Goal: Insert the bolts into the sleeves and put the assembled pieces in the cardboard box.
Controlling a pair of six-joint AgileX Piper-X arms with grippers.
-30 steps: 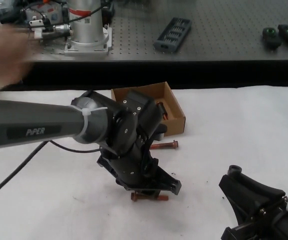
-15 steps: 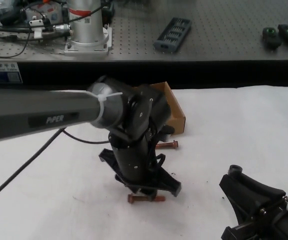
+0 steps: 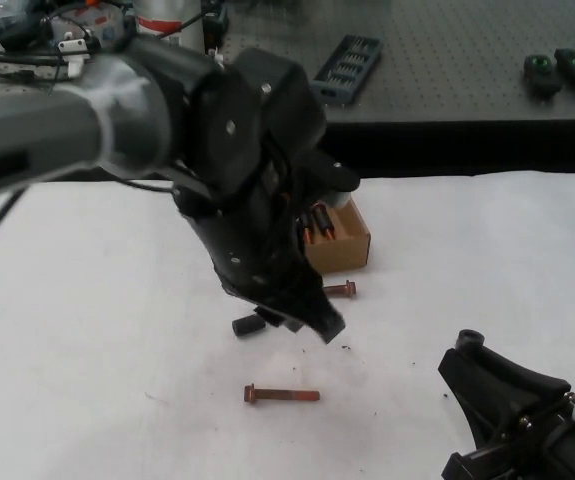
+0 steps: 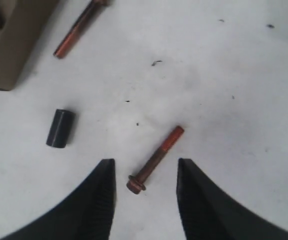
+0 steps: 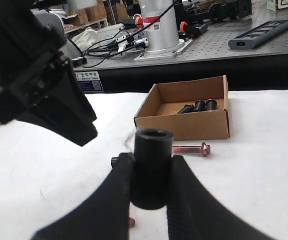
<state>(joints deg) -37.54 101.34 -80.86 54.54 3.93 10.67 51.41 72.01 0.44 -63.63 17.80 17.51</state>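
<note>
In the high view the left arm (image 3: 237, 170) covers much of the cardboard box (image 3: 355, 250), and the right arm (image 3: 512, 415) is cut off at the picture's corner. Dark pieces (image 5: 199, 106) lie inside the box; bolts can be seen in them. On the white tabletop (image 3: 487, 270) a bolt (image 3: 341, 289) lies just beside the box, with a loose sleeve (image 4: 60, 128) near it. The left jaws hang wide apart and hold nothing, raised off the tabletop, with a second bolt (image 4: 156, 159) lying well below them. The right jaws are clamped on a second sleeve (image 5: 152, 167), its hollow end showing.
</note>
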